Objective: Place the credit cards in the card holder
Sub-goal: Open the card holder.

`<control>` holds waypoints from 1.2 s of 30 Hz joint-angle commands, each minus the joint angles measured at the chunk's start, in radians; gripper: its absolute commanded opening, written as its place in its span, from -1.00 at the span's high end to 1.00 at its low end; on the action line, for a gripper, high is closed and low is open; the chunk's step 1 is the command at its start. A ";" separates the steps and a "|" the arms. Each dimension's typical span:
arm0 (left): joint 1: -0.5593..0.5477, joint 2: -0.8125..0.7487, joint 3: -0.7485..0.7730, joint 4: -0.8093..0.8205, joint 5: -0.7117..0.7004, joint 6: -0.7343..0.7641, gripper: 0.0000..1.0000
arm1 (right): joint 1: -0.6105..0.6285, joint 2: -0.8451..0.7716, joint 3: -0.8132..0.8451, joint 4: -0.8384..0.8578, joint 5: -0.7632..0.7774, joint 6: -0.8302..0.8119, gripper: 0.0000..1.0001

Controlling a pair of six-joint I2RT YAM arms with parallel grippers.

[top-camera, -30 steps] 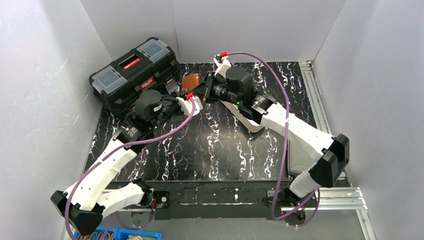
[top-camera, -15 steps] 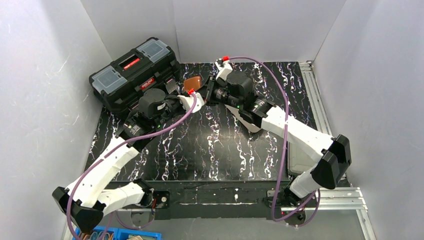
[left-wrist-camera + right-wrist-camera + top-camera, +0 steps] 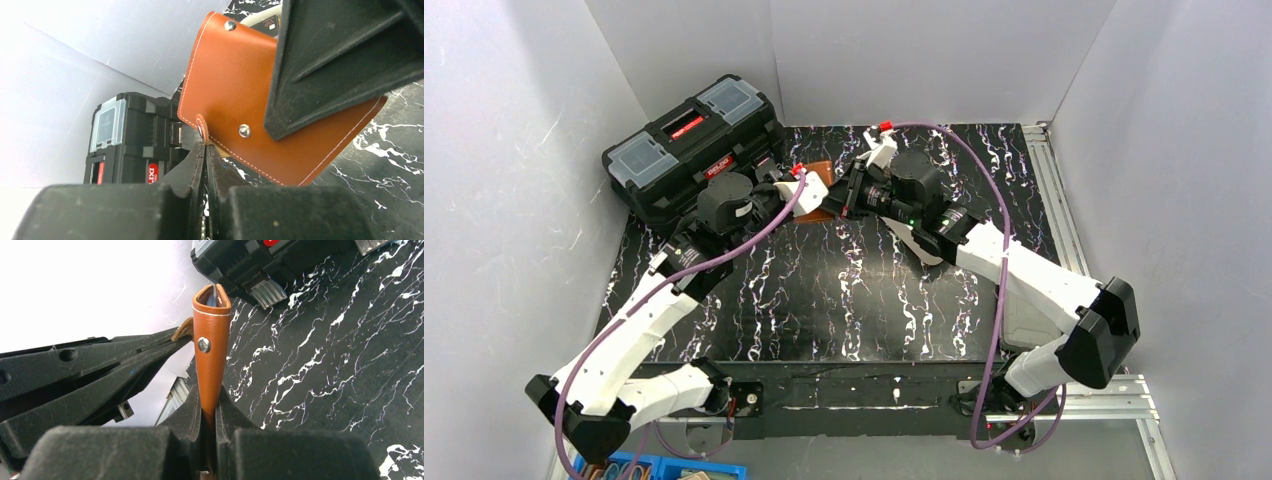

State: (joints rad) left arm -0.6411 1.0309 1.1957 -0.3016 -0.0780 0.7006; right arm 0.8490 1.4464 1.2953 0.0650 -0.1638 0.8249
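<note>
- The card holder (image 3: 225,85), a brown leather wallet with white stitching and metal snaps, is folded shut and held between the two grippers over the far middle of the table, near the right end of the toolbox.
- In the right wrist view it stands on edge with the fold uppermost, and a sliver of blue-grey lining shows inside the fold.
- Its strap (image 3: 201,125) sticks out from the side facing the left arm.
- The left gripper (image 3: 205,150) is closed, its fingertips pinching that strap.
- The right gripper (image 3: 209,407) is clamped on the card holder's body, one finger on each face.
- The black toolbox (image 3: 694,145), with red labels and clear lid compartments, sits at the far left.
- A white oblong tray (image 3: 924,245) lies partly under the right arm.
- The table (image 3: 854,290) is black with white marbling.
</note>
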 commanded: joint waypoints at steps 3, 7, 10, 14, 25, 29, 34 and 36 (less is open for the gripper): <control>0.000 -0.061 0.052 -0.058 -0.078 -0.125 0.24 | -0.065 -0.067 -0.068 0.028 -0.065 0.020 0.97; 0.006 -0.069 0.053 -0.117 -0.114 -0.200 -0.17 | -0.084 -0.079 -0.096 0.079 -0.099 0.027 0.97; 0.034 -0.030 0.109 -0.197 -0.079 -0.282 -0.40 | -0.085 -0.076 -0.099 0.098 -0.119 0.025 0.97; 0.043 0.015 0.204 -0.296 0.162 -0.406 -0.87 | -0.080 -0.075 -0.086 0.103 -0.123 0.002 0.97; 0.043 0.105 0.162 -0.220 0.228 -0.469 -0.97 | 0.003 -0.086 -0.005 0.015 -0.026 -0.167 0.97; 0.046 0.133 0.189 -0.237 0.217 -0.473 -0.87 | 0.021 -0.086 0.005 0.007 -0.010 -0.192 0.97; 0.119 0.120 0.206 -0.250 0.267 -0.468 -0.46 | 0.021 -0.105 -0.028 0.021 -0.003 -0.194 0.97; 0.156 0.121 0.226 -0.274 0.298 -0.478 -0.32 | 0.020 -0.107 -0.034 0.026 -0.001 -0.194 0.97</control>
State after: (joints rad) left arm -0.5549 1.1660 1.3682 -0.5583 0.1810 0.2371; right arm 0.8543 1.3937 1.2366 0.0357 -0.1604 0.6498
